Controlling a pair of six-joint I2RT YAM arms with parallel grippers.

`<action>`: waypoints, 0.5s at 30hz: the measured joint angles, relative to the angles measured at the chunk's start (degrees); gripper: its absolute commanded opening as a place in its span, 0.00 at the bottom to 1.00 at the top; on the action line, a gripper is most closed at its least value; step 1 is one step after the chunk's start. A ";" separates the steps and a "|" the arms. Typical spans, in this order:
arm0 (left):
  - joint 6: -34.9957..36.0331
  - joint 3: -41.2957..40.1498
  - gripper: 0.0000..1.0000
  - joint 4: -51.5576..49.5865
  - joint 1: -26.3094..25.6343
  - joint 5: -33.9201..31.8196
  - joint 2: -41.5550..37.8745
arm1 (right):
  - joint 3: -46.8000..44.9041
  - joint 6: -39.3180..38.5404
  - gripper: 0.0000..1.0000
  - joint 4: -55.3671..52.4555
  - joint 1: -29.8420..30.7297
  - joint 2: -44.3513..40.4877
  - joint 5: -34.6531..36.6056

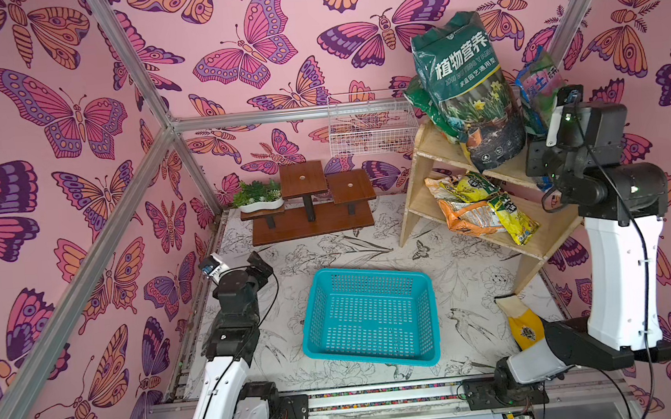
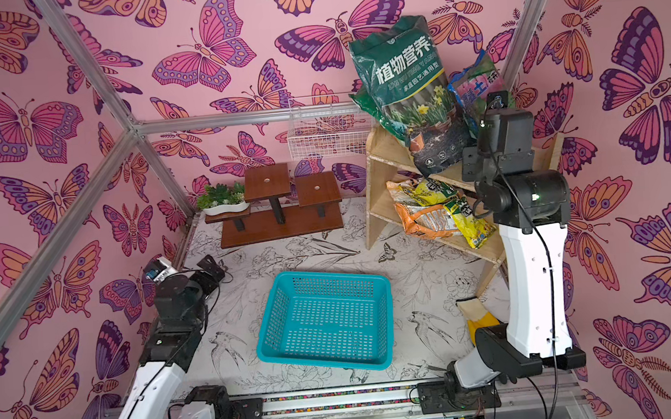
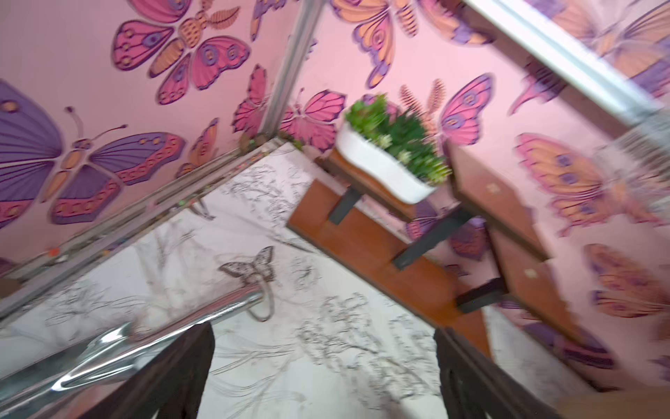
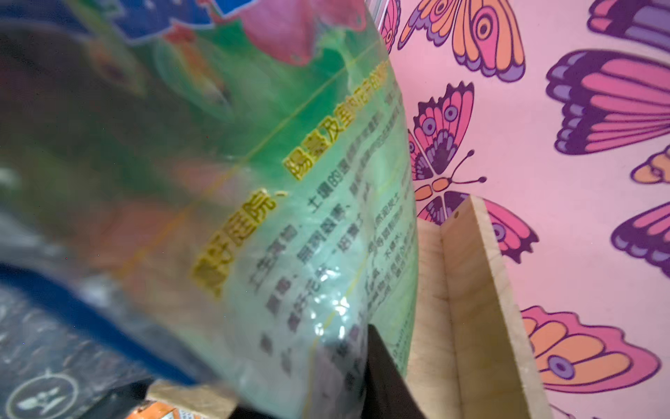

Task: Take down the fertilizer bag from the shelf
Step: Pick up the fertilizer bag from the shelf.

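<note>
The pale plywood shelf (image 1: 435, 145) stands at the back right, also seen in the other top view (image 2: 382, 145). On its upper tier a blue-and-green fertilizer bag (image 1: 541, 84) (image 2: 475, 85) leans beside a large dark green bag (image 1: 467, 85). My right gripper (image 4: 308, 362) is raised to that tier and shut on the lower part of the fertilizer bag (image 4: 253, 181). One dark finger (image 4: 380, 370) presses its film; the other is hidden behind the bag. My left gripper (image 1: 260, 265) (image 3: 326, 384) stays low at the table's left, open and holding nothing.
Orange and yellow bags (image 1: 481, 207) lie on the lower tier. A turquoise basket (image 1: 371, 271) sits mid-table. A brown stepped stand (image 1: 314, 220) with a potted plant (image 1: 259, 196) and a white wire basket (image 1: 372, 125) are at the back. A yellow glove (image 1: 523, 322) lies near the right arm's base.
</note>
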 measured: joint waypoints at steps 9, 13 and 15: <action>4.35 28.30 1.00 -23.54 1.14 17.27 0.46 | -2.67 0.98 0.00 0.22 -0.42 -2.95 -1.86; 11.17 30.80 1.00 -28.81 -3.39 14.36 -0.26 | -4.26 1.62 0.00 -1.18 -0.42 -6.29 -2.80; 13.55 27.02 1.00 -30.01 -4.50 12.79 -1.55 | -5.40 2.40 0.00 -1.64 -0.42 -8.50 -3.39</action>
